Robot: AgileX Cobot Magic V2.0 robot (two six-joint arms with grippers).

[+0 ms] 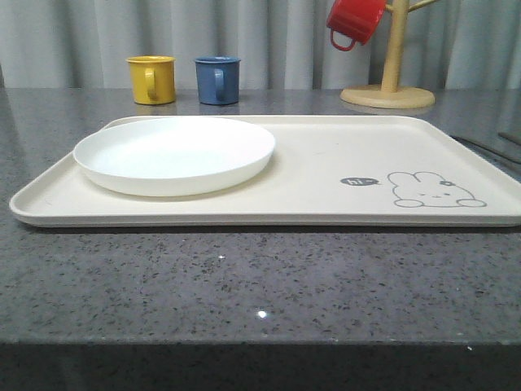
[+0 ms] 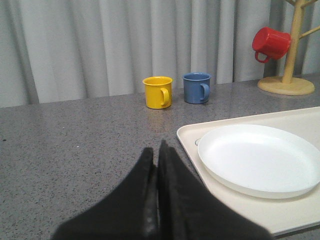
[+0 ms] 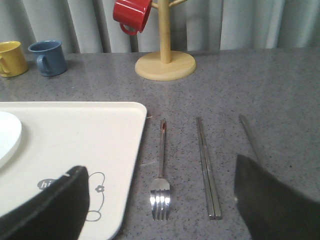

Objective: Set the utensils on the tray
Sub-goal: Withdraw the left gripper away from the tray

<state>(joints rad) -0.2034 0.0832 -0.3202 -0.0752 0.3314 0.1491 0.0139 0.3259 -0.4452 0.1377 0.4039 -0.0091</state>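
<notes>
Front view: white plate (image 1: pixel 174 155) on tray (image 1: pixel 326 191), at its 9 o'clock end. Right wrist view adds fork (image 3: pixel 160 185), chopsticks (image 3: pixel 207 167) and spoon handle (image 3: pixel 249 136) on the counter (image 3: pixel 260 95) beside the tray; right gripper (image 3: pixel 162 210) spread wide. Left gripper (image 2: pixel 157 170) pressed together.

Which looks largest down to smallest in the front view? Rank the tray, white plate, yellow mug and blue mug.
1. tray
2. white plate
3. yellow mug and blue mug: they look about alike, so no ranking between them; both stand farther back, which shrinks them.

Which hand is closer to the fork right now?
Right. The right hand hangs open directly over the fork beside the tray. The left hand, shut, sits off the tray's far side, near the plate.
</notes>
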